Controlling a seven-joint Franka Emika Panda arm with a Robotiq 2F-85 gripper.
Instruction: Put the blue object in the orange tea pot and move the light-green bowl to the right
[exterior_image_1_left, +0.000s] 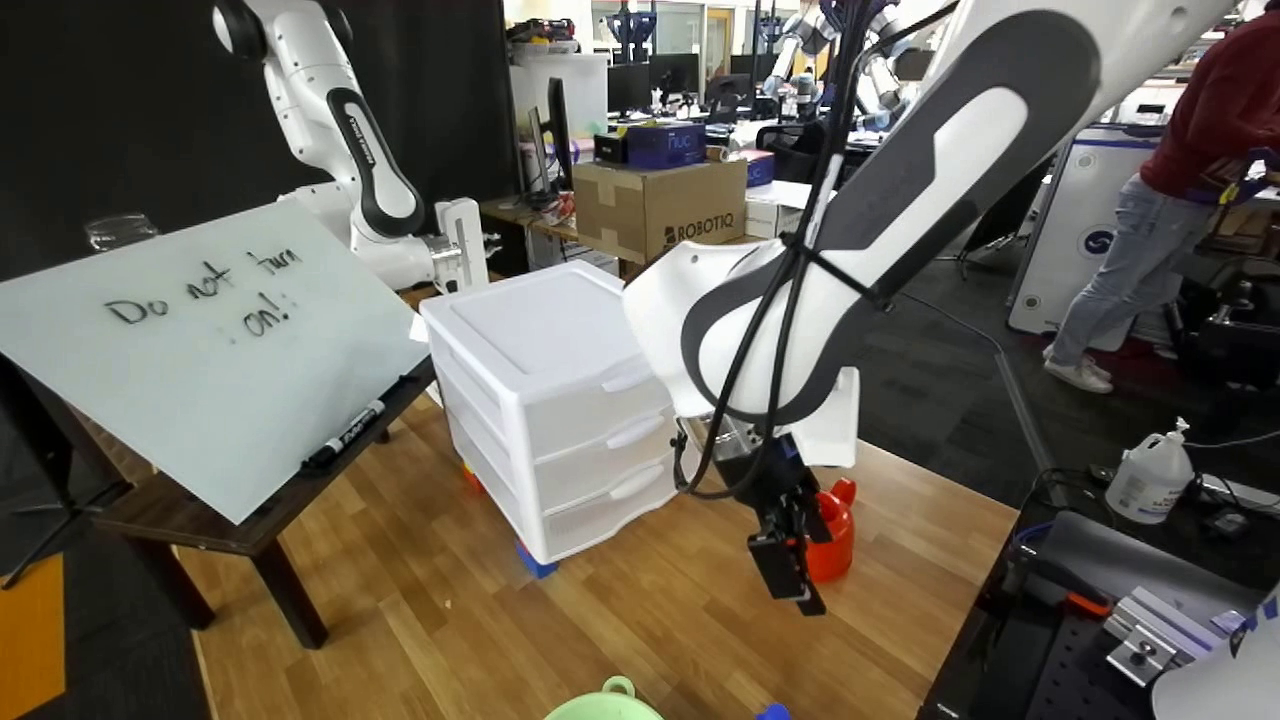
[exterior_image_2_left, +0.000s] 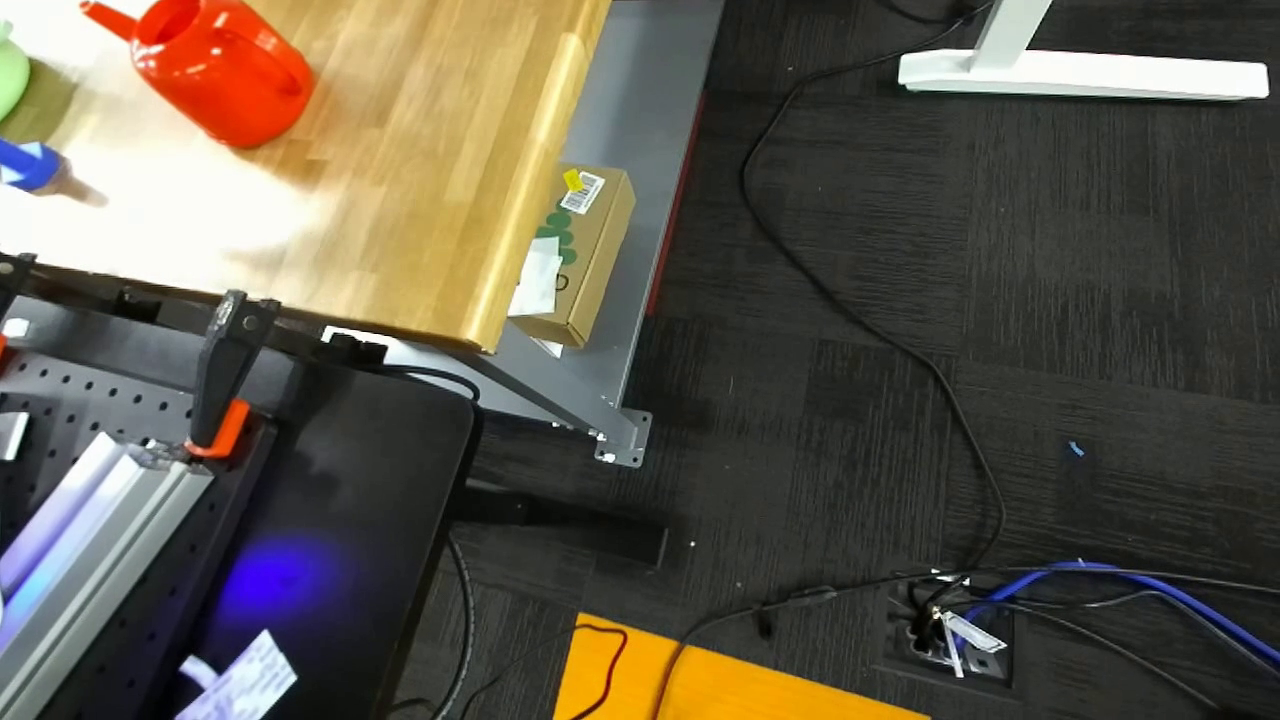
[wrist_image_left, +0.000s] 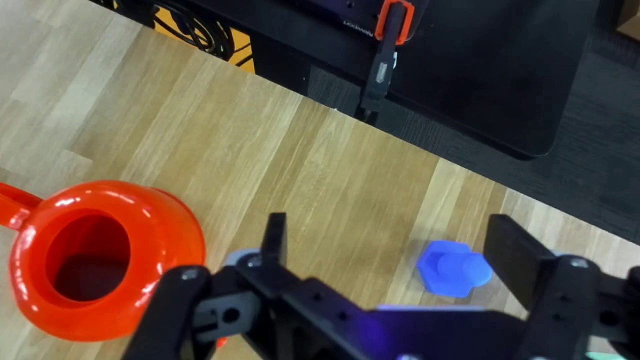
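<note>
While the gripper (wrist_image_left: 392, 237) hangs above the wooden table (exterior_image_1_left: 400, 610), its two fingers stand spread wide, with nothing in their grasp.

Blue piece (wrist_image_left: 452, 268): one; six-sided base with rounded knob; stands on the table, in the wrist view within the span of the fingers and close to one; in an exterior view, well apart from the gripper.

Orange teapot (wrist_image_left: 170, 235): one; glossy, upright on the table, round mouth upward; partly behind the gripper in an exterior view.

Light-green bowl (exterior_image_1_left: 603, 708): one; on the table, near the blue piece; cut off by the frame in both exterior views; small loop at the rim.

White drawers (exterior_image_1_left: 500, 420): one unit, three tiers, on the table; blue block (exterior_image_1_left: 536, 564) at its foot.

Whiteboard (exterior_image_1_left: 200, 370): one; tilted on a dark stand (exterior_image_1_left: 190, 525); lettered "Do not turn on!"; marker (exterior_image_1_left: 355, 424) just beside its edge.
</note>
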